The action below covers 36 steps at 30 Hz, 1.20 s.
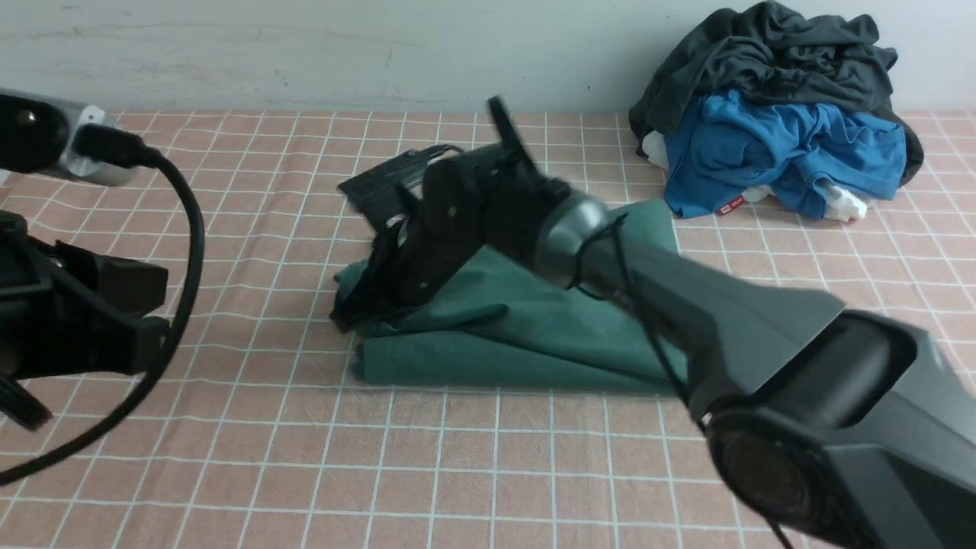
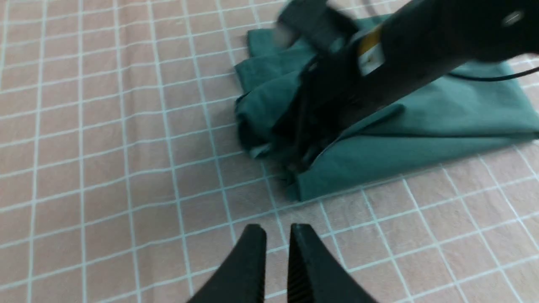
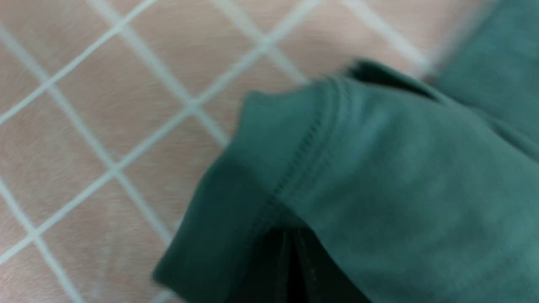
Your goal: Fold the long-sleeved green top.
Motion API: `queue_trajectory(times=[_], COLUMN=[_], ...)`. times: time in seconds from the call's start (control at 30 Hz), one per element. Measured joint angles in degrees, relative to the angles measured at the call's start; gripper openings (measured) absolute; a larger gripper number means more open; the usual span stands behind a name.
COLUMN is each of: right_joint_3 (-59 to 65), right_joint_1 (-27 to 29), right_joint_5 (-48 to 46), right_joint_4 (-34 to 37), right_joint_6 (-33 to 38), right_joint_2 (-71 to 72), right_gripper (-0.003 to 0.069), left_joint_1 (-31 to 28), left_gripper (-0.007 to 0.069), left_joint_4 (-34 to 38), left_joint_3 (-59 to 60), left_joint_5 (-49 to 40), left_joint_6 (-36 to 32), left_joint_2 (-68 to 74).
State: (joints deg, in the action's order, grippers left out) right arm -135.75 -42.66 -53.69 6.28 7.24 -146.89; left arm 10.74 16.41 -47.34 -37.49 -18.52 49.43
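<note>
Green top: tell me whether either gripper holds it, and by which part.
The right gripper is shut on the green long-sleeved top, pinching a stitched hem edge at the bundle's left end. The left gripper holds nothing.

Checked table [image 1: 229,457]: green top [image 1: 534,335], clothes heap [image 1: 778,137].

My right arm [image 1: 762,335] is a dark grey, boxy shell with a rounded silver-grey wrist joint and thin black cables along it. My left arm [image 1: 69,305] is black, with a silver fitting and a thick black looping cable.
</note>
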Motion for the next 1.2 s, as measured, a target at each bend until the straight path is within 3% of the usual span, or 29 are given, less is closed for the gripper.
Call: queue_trajectory(times=[0.17,0.4,0.57,0.73,0.83,1.0,1.2], right_joint_3=[-1.17,3.71,19.28,47.26,60.76,89.64,106.45], right_joint_1=[-4.67,-3.64,-2.10,-2.03,-2.03,-2.03,-2.03], right_joint_5=[-4.46,-11.82,-12.13,-15.19,-11.64,9.22,29.53], right_joint_4=[-13.15,-15.53,-16.30,-16.66,-16.65,-11.18,-6.28], right_joint_6=[-0.97,-1.93,-3.91,-6.13,-7.88,-10.95,-11.21], right_joint_2=[3.38,21.90,38.43,59.69,68.41,83.91,88.13], right_gripper=[-0.0011,-0.0011,-0.0011,-0.0011,-0.0011,-0.0011,-0.0011], left_joint_1=[6.08,11.12,11.14,11.14,11.14,11.14,11.14], left_gripper=[0.0072,0.0072,0.0072,0.0072,0.0072,0.0072,0.0072], left_joint_4=[3.48,3.58,2.26,1.44,1.33,1.30,1.26], left_joint_3=[3.24,9.92,15.65,24.34,26.91,30.84,33.01], left_joint_5=[3.10,11.36,15.53,16.53,16.40,16.20,15.04], left_joint_6=[-8.09,-12.10,-12.46,-12.83,-12.83,-12.83,-12.83], left_joint_2=[-2.50,-17.10,-27.48,-35.66,-37.33,-37.95,-37.95])
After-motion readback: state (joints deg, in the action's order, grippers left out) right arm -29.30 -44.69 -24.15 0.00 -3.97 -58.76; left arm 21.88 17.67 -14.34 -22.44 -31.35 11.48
